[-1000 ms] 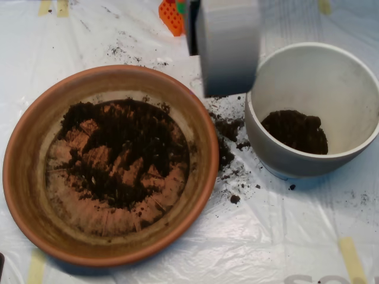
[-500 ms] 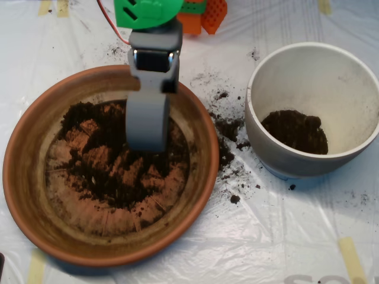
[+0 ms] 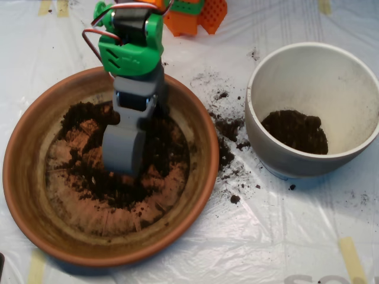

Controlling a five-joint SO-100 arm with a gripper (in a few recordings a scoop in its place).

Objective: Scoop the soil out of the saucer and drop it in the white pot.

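The terracotta saucer (image 3: pixel 23 177) lies at the left, with dark soil (image 3: pixel 169 148) spread thinly over the middle of its ridged bottom. My grey scoop (image 3: pixel 123 155) hangs from the green and grey arm (image 3: pixel 131 53) and reaches down into the saucer. Its tip is in or just above the soil left of centre. At the right stands the white pot (image 3: pixel 256 127), which holds a small heap of soil (image 3: pixel 296 131) on its bottom.
Spilled soil crumbs (image 3: pixel 228 133) lie on the clear plastic sheet (image 3: pixel 284 236) between saucer and pot. An orange perforated part (image 3: pixel 201 15) of the arm's base sits at the top edge. Yellow tape strips (image 3: pixel 350 255) hold the sheet down.
The scoop has swung from above the gap beside the pot leftward over the saucer, then lower and further left into the soil. The pot's soil heap looks the same.
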